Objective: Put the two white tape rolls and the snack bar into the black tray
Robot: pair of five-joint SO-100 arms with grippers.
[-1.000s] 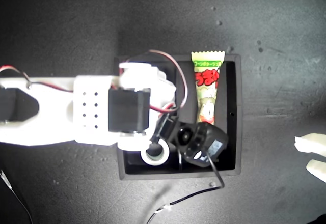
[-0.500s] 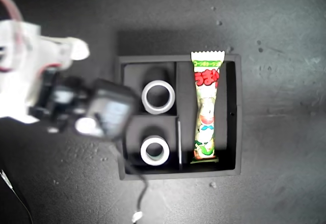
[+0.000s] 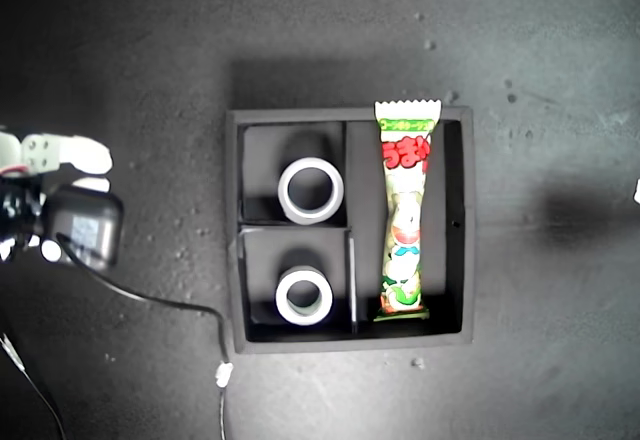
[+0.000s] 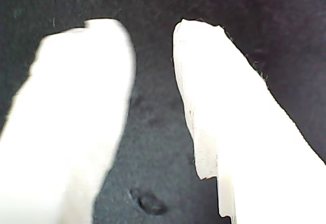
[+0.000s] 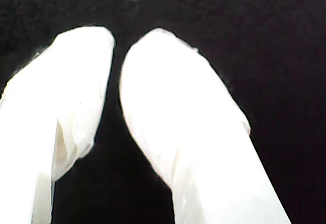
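A: Where did everything sit?

B: Both white tape rolls (image 3: 310, 190) (image 3: 304, 295) lay in the black tray's (image 3: 455, 310) small compartments; the snack bar (image 3: 405, 225) filled the long one.

A: And handling?

B: Rolls looked light, stiff, grippable across the ring; the packet seemed soft, slippery; my first gripper (image 4: 153, 40) stood apart, empty; my second gripper (image 5: 118, 51) nearly together, empty.

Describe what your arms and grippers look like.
My first gripper and my second gripper each have two plain white, rounded plastic fingers. In the exterior view, an arm at the left edge is white with a black camera module trailing a black cable.
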